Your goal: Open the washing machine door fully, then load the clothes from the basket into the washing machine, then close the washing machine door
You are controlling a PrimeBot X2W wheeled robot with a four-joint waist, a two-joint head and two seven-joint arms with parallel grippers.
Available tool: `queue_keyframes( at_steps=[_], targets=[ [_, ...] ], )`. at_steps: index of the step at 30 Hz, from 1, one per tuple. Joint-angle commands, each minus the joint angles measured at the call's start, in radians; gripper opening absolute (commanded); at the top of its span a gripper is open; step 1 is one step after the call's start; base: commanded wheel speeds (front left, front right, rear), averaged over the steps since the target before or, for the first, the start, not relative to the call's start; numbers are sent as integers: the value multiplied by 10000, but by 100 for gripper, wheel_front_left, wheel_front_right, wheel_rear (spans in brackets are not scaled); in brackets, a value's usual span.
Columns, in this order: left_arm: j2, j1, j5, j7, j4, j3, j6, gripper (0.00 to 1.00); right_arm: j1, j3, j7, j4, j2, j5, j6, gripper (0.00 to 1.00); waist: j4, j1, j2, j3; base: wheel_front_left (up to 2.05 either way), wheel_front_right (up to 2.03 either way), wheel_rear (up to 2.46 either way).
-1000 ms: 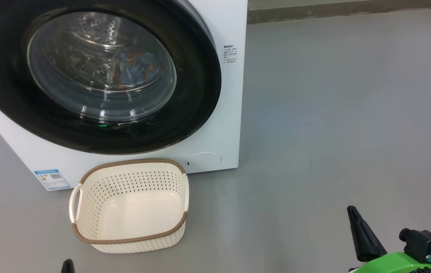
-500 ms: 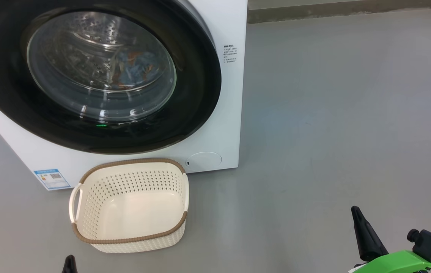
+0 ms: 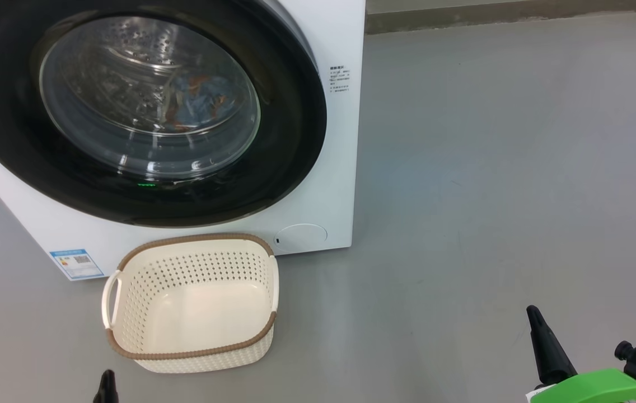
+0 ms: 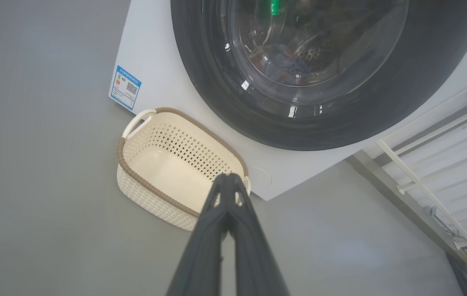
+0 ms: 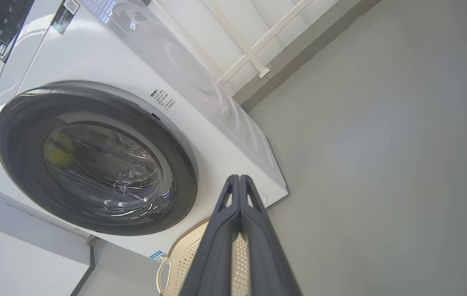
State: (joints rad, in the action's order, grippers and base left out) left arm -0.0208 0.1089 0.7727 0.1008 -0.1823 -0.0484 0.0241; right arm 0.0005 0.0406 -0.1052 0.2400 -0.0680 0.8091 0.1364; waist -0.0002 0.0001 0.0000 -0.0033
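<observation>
Since the washing machine (image 3: 340,168) stands with its door (image 3: 287,140) flush against the front, I judge the job all but done. The basket (image 3: 189,354) sits bare just before it; the clothes (image 3: 200,103) lie in the drum behind the glass. My left gripper (image 4: 227,181) and right gripper (image 5: 239,183) hang low, fingers pressed together, holding nothing. The blue label sticker (image 3: 77,264) and printed lines (image 3: 339,80) beside the door are too fine to read.
</observation>
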Motion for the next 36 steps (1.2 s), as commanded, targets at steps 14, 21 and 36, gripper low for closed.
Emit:
queue_keyframes(
  at_steps=[14,21,36],
  targets=[
    [-213,-816,1713,-446,20,-302,274,0,-566,55,422,-163,-27,1680,-31,0,0,-1,0,11,0,0,0],
    [-223,-982,2517,-652,-60,-346,370,0,-630,129,628,-136,-9,2452,-34,0,1,-1,0,17,0,0,0],
    [-245,-1362,4357,-1122,-245,-444,589,0,-776,299,1102,-75,33,4215,-41,0,1,-1,0,30,0,0,0]
  ],
)
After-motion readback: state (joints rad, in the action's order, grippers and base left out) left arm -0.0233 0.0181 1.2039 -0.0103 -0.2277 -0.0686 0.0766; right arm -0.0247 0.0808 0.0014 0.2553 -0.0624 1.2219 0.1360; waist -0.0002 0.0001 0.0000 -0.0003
